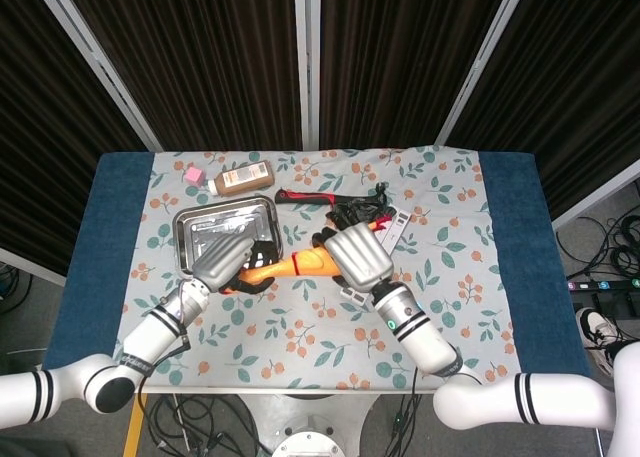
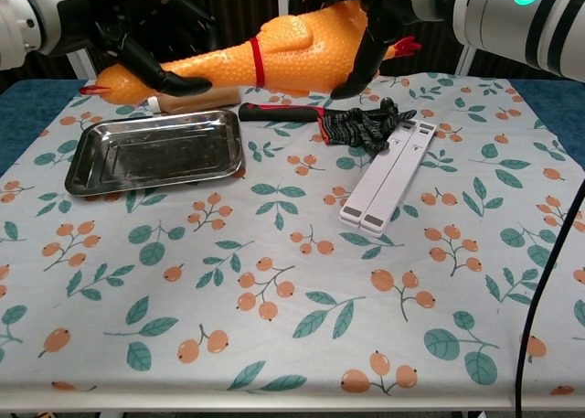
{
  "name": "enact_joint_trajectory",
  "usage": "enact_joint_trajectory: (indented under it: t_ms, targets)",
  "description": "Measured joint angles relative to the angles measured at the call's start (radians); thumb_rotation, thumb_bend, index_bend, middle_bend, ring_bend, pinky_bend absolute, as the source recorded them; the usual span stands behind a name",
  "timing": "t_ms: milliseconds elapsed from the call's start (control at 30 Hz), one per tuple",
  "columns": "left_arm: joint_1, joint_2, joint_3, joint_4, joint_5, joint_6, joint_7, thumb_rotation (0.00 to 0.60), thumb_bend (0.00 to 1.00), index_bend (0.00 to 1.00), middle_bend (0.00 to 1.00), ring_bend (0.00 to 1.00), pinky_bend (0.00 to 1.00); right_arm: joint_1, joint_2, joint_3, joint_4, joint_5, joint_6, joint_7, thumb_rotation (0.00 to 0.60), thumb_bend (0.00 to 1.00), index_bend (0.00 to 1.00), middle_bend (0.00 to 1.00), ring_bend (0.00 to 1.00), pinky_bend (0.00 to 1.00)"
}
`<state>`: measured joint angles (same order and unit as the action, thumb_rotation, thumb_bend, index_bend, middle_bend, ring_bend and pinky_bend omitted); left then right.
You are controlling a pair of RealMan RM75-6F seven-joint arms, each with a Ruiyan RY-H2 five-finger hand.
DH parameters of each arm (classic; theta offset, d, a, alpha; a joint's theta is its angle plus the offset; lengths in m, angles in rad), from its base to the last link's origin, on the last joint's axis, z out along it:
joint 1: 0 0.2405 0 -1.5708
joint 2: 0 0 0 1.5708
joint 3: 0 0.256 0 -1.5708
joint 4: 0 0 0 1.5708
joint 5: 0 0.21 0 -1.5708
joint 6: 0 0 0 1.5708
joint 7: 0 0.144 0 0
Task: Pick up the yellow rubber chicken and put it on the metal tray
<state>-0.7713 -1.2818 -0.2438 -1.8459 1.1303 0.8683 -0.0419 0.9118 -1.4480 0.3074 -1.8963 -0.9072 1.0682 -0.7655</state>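
Note:
The yellow rubber chicken (image 1: 297, 265) (image 2: 288, 48) hangs in the air above the table, lying roughly level with its head to the left. My left hand (image 1: 224, 260) (image 2: 110, 20) grips its neck near the head. My right hand (image 1: 358, 255) (image 2: 393, 2) grips its rear end, black fingers (image 2: 352, 66) wrapped around the body. The metal tray (image 1: 215, 232) (image 2: 146, 153) lies on the floral cloth at the left with nothing in it. In the chest view the chicken's head is above the tray's far edge.
A red-handled tool (image 1: 310, 197) (image 2: 279, 113) and a black glove (image 1: 355, 214) (image 2: 366, 125) lie behind the chicken. A white folding stand (image 2: 388, 176) lies right of centre. A brown bottle (image 1: 240, 178) and a pink cube (image 1: 191, 176) sit at the back left.

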Motion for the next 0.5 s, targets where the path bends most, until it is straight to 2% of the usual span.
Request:
enact_joint_trajectory:
  t_ms: [167,300,367,500]
  targets:
    - [-0.003,-0.007,0.006,-0.001,-0.012,0.013,0.015,0.600,0.68,0.78,0.78,0.68,0.74,0.014,-0.020,-0.012,0.009,-0.014,0.029,-0.004,0.600,0.27,0.81,0.80,0.52,0.19]
    - [-0.002,-0.013,0.009,0.002,-0.013,0.025,0.022,0.600,0.67,0.78,0.78,0.68,0.74,0.017,-0.024,-0.031,0.004,-0.027,0.032,0.004,0.600,0.32,0.96,0.90,0.64,0.23]
    - [-0.002,-0.016,0.010,0.006,-0.015,0.031,0.027,0.600,0.67,0.78,0.78,0.68,0.74,0.017,-0.019,-0.042,-0.008,-0.029,0.027,0.009,0.600,0.33,0.99,0.94,0.68,0.25]
    - [-0.002,-0.023,0.012,0.011,-0.018,0.036,0.027,0.600,0.67,0.78,0.78,0.68,0.74,0.019,-0.006,-0.063,-0.026,-0.033,0.024,0.010,0.600,0.34,1.00,0.97,0.71,0.27]
